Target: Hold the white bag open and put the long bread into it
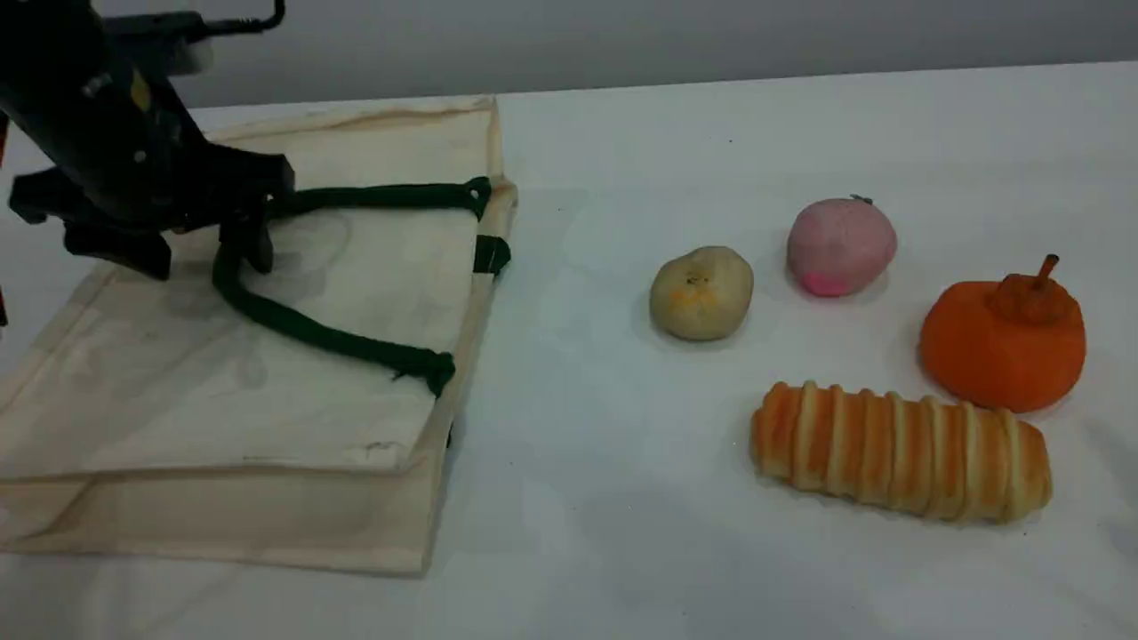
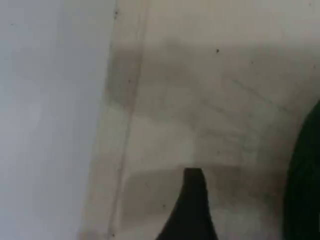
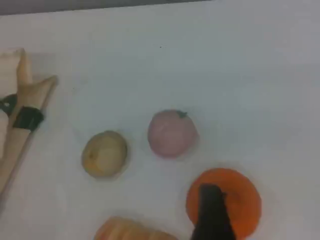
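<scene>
The bag (image 1: 267, 418) lies flat on the left of the desk (image 1: 622, 133), its mouth edge turned toward the foods, so anything put in must enter from that side once the top layer is lifted. One green handle (image 1: 302, 324) loops back across the upper cloth, and that is why the left gripper (image 1: 209, 258) sits low over the bag by the handle's bend: a pull there would raise the top panel and open the mouth. Its fingers look spread, one on each side of the rope, with nothing pinched between them yet; in the left wrist view a single dark fingertip (image 2: 192, 210) hangs just above the cream cloth, with the dark rope at the right edge. The bread (image 1: 898, 449) lies on its side well apart from the bag, at the near right of the desk, its length running roughly across the view, free on all sides for a grasp from above. Just behind it stands the orange fruit (image 1: 1005, 342), near enough to crowd a gripper coming down at the loaf's right end; the tan bun (image 1: 701, 293) and the pink fruit (image 1: 840, 246) lie farther back. The right gripper is not in the scene view; its wrist camera shows one fingertip (image 3: 212, 215) over the orange fruit and the loaf's end at the bottom edge. I judge its fingers spread and empty.
</scene>
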`<state>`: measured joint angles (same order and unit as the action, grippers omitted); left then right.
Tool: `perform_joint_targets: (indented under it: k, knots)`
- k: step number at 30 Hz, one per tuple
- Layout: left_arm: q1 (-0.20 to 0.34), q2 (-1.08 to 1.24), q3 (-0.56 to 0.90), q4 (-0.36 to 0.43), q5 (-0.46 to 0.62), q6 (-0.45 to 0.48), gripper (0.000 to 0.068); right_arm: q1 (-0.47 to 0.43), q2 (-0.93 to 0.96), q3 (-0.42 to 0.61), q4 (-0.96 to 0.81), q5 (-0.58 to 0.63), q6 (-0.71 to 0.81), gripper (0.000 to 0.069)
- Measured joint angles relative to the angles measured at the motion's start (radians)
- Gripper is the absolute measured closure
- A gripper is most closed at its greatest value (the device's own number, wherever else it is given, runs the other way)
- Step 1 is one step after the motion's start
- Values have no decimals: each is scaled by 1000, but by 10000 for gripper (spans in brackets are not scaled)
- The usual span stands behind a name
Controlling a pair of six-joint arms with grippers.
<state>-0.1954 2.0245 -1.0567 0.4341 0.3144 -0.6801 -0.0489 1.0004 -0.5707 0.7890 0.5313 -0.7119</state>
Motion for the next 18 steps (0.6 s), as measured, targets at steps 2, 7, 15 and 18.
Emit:
perform_joint_targets:
  k: [2, 7, 15, 18]
  knots:
    - [0, 13, -12, -4, -5, 0, 110, 0, 0, 0, 0, 0, 1, 265]
    - [0, 41, -43, -51, -13, 36, 132, 0, 0, 0, 0, 0, 1, 265]
    - [0, 76, -54, -158, 0, 144, 178, 0, 0, 0, 0, 0, 1, 265]
    - [0, 89, -54, -157, 23, 144, 183, 0, 0, 0, 0, -2, 1, 265]
